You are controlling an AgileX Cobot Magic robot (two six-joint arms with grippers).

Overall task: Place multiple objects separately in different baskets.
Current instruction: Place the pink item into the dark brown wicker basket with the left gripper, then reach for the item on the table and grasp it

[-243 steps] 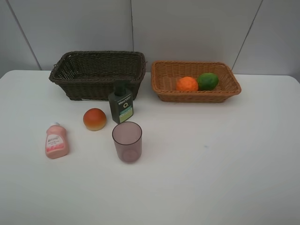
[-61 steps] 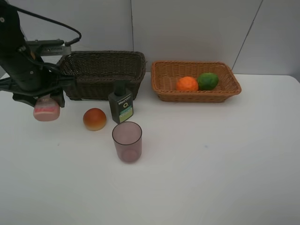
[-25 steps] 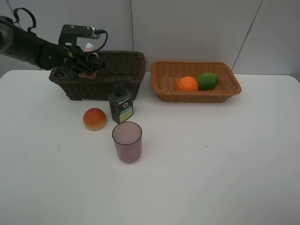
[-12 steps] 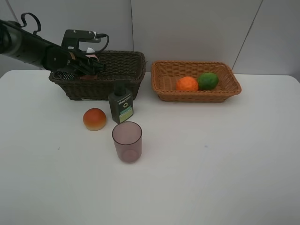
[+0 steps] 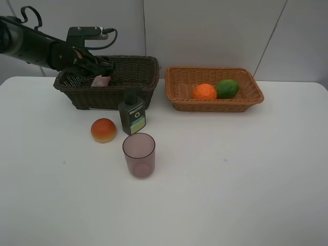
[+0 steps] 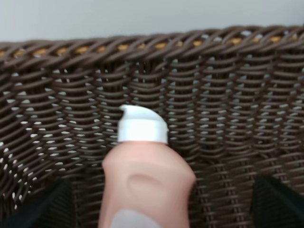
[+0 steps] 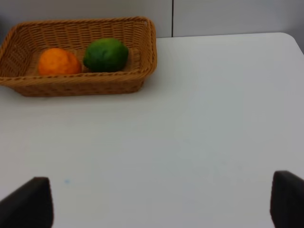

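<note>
My left gripper [image 5: 98, 70] hangs open over the dark brown basket [image 5: 113, 97]. The pink bottle [image 5: 101, 80] lies inside that basket, just below the gripper. In the left wrist view the pink bottle [image 6: 147, 185] rests against the basket's woven wall [image 6: 228, 95], clear of both fingertips. An orange mandarin [image 5: 204, 91] and a green lime [image 5: 227, 88] sit in the tan basket [image 5: 215, 106]. On the table stand the peach-like fruit [image 5: 103, 130], the dark green bottle [image 5: 132, 115] and the purple cup [image 5: 139, 155]. My right gripper [image 7: 159, 204] is open over bare table, with nothing between its fingers.
The white table [image 5: 230, 179] ends at a grey panelled wall behind the baskets. The right wrist view shows the tan basket [image 7: 76, 88] with the mandarin [image 7: 58, 61] and lime [image 7: 106, 54] ahead. The green bottle stands close against the dark basket's front wall.
The left gripper has opened and let go of the pink bottle, which has dropped into the dark basket. The right arm has not moved.
</note>
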